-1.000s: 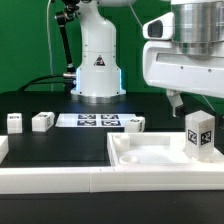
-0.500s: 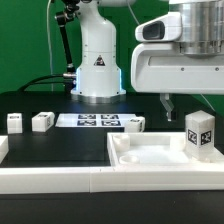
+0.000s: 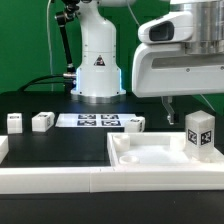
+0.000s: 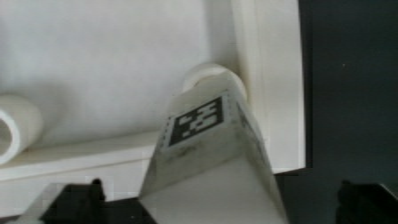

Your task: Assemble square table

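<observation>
1. Nearest, a long white rail (image 3: 50,176) edges the black table (image 3: 60,146).
2. Just behind it lies the square tabletop slab (image 3: 150,160), rims upward, ready to take legs.
3. One tagged leg (image 3: 200,135) stands upright on the slab, toward the exterior view's right.
4. The hand (image 4: 221,198) hovers over this leg, fingers spread either side and gripping nothing, probably lining up a grasp.
5. Farther back, three loose legs (image 3: 42,121) wait near the marker board (image 3: 95,121).
6. The arm's white base (image 3: 97,65) stands behind.

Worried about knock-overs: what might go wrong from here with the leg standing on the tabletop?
1. The leg stands upright, seemingly loose, on the tabletop. The open gripper hovers over it, so an off-centre descent might tip it.
2. The leg stands close to the raised rim, which a finger may catch.
</observation>
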